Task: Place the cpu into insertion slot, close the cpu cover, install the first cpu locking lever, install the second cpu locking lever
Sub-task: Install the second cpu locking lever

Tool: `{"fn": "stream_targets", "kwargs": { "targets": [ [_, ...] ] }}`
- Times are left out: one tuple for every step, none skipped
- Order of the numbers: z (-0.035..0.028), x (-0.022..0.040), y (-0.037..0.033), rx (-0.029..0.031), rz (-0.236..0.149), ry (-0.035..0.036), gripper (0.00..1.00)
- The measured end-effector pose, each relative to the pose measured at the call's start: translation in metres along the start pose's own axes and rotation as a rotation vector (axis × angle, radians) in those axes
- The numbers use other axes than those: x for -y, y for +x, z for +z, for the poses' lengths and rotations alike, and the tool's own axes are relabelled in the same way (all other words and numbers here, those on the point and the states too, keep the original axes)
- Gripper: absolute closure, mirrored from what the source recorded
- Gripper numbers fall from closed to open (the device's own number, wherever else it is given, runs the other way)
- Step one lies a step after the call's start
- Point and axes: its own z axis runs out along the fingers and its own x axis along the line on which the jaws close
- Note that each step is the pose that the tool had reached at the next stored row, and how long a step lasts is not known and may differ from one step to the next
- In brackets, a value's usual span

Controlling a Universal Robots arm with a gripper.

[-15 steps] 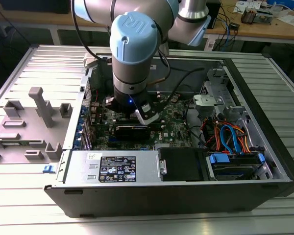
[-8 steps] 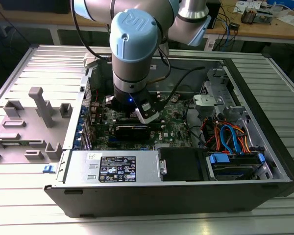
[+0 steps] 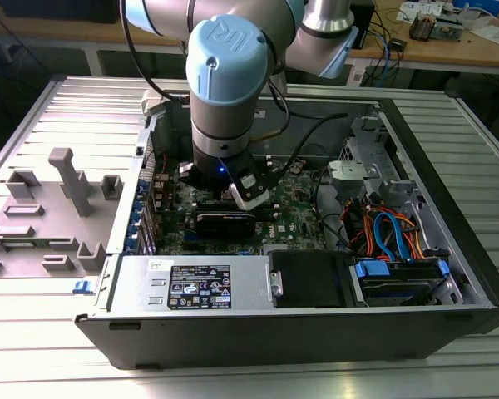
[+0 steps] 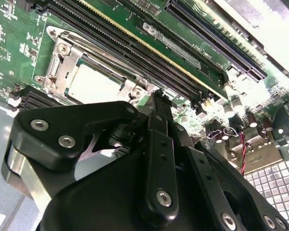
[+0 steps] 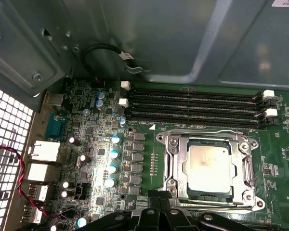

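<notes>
1. Ribbed aluminium table (image 3: 33, 349) carries an opened desktop computer case (image 3: 449, 249), laid on its side so the green motherboard (image 5: 101, 159) faces up for the arm to reach from above.
2. The cpu (image 5: 211, 167) already sits in the insertion slot (image 5: 180, 190), its silvery top showing flat and square in both wrist views.
3. The cpu cover (image 5: 207, 137) appears closed down over the chip, its window framing the metal top; whether the locking levers along its sides are latched cannot be told.
4. The gripper (image 5: 160, 202) hangs just beside the socket's edge, low over the board, likely placed to work a lever there.
5. Its fingers (image 4: 158, 103) look drawn close together with nothing visibly between them.
6. Four memory slots (image 5: 192, 106) run alongside the socket, near but apart from it.
</notes>
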Motion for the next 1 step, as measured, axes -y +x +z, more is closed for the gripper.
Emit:
{"fn": "stream_targets", "kwargs": {
  "targets": [
    [0.0,0.0,0.0,0.0,0.0,0.0,0.89]
  ]
}}
